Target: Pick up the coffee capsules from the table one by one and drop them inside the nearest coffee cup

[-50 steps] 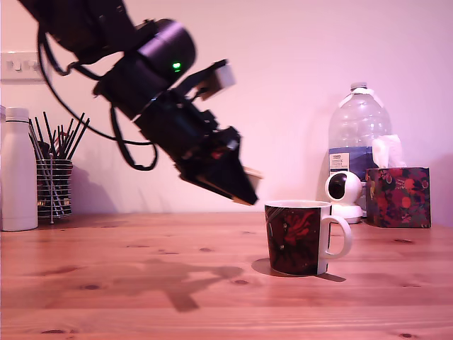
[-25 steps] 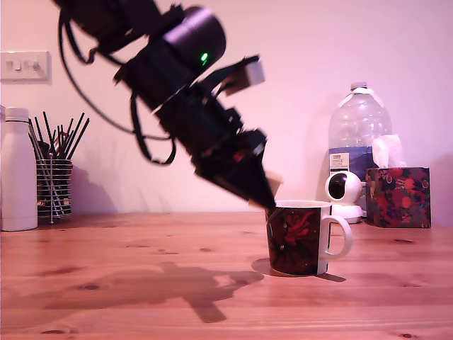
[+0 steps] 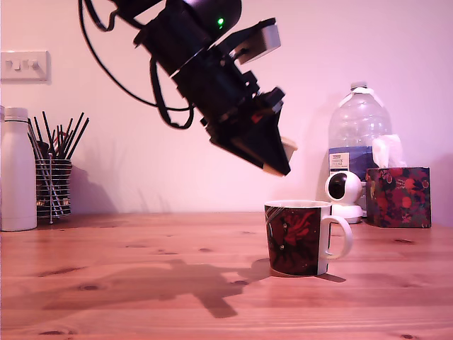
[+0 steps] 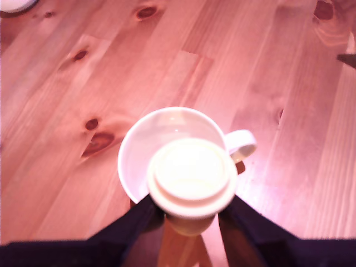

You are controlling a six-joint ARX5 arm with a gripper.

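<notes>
Wrist view: the capsule (image 4: 192, 177) is gripped between the jaws, above the coffee cup (image 4: 139, 146). From the exterior view it seems held over the cup's opening, which stands on the counter (image 3: 141, 283).

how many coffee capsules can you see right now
1: the coffee capsule is held in the gripper above the mug. None show on the table; the mug's inside looks empty.
</notes>
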